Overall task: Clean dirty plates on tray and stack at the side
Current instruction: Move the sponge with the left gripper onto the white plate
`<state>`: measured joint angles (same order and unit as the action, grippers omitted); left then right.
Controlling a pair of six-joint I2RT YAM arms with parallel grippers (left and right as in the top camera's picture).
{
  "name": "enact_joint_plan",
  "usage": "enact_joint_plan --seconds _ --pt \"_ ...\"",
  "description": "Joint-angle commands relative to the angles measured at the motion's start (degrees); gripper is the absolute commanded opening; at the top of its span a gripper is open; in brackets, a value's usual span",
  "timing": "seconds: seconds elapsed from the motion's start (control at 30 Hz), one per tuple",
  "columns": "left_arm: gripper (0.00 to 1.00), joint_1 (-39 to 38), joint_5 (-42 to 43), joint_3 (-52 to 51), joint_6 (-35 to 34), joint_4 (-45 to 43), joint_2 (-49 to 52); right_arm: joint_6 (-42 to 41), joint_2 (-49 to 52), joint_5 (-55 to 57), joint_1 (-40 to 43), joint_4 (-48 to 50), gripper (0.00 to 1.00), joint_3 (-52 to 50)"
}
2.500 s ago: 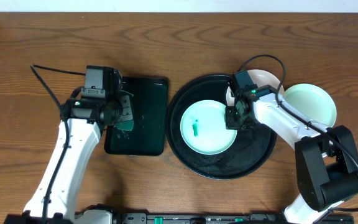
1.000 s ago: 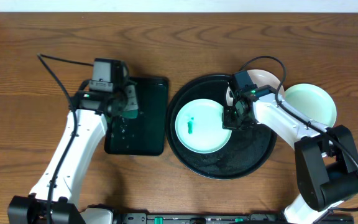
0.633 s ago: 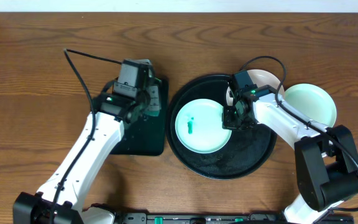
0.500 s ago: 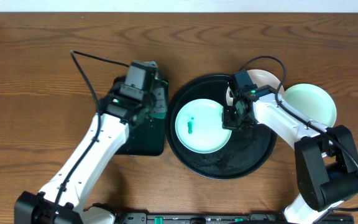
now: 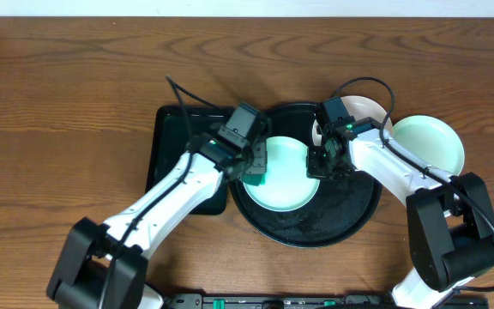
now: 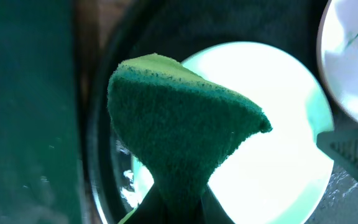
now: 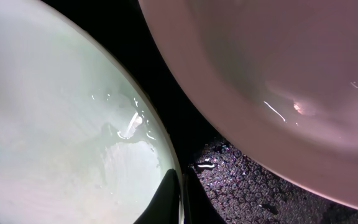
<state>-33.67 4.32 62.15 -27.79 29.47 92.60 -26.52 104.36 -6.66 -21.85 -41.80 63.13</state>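
Right, starting at my left: the rectangular tray (image 5: 171,142) lies just outboard of the left gripper (image 5: 254,165), behind its jaws. Those jaws are pinched tight on a green sponge (image 6: 179,124), which fans out ahead of the fingertips and hangs over the left edge of the mint plate (image 5: 294,180). From the left wrist view I cannot tell whether the sponge touches the plate. That plate sits inside the round black tray (image 5: 333,225), between my two sets of jaws. On its other side the right gripper (image 5: 320,163) has its jaws closed thin on the plate's right rim. The right wrist view shows the fingertips meeting on that edge, with wet streaks on the plate to their left and a green smear further left. Just right of those jaws, across a strip of wet black tray, is the white plate (image 5: 363,110), its rim near the tips but apart from them. It carries a green smear too. Well to the right of the right jaws, off the tray on the table (image 5: 58,86), rests the second mint plate (image 5: 431,142).
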Motion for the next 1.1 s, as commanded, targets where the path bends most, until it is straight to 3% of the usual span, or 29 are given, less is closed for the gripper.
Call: enact_joint_plan --seconds 0.0,0.17,0.43,0.8,1.07 --pt "0.07 -0.48 1.77 2.01 -1.92 0.04 1.03 0.46 0.13 0.81 0.00 0.11 0.01 -0.37" --pt "0.07 -0.15 3.43 8.90 -0.98 8.09 3.67 0.46 0.13 0.81 0.00 0.13 0.01 -0.37" --pt "0.07 -0.17 3.50 30.53 2.21 28.24 12.55 0.46 0.13 0.83 0.00 0.15 0.01 -0.37" --pt "0.07 -2.32 3.52 28.76 1.14 26.03 20.39 0.46 0.13 0.81 0.00 0.02 0.01 -0.37" --pt "0.07 -2.45 -4.09 28.72 -0.22 25.33 23.89 0.46 0.13 0.81 0.00 -0.02 0.01 -0.37"
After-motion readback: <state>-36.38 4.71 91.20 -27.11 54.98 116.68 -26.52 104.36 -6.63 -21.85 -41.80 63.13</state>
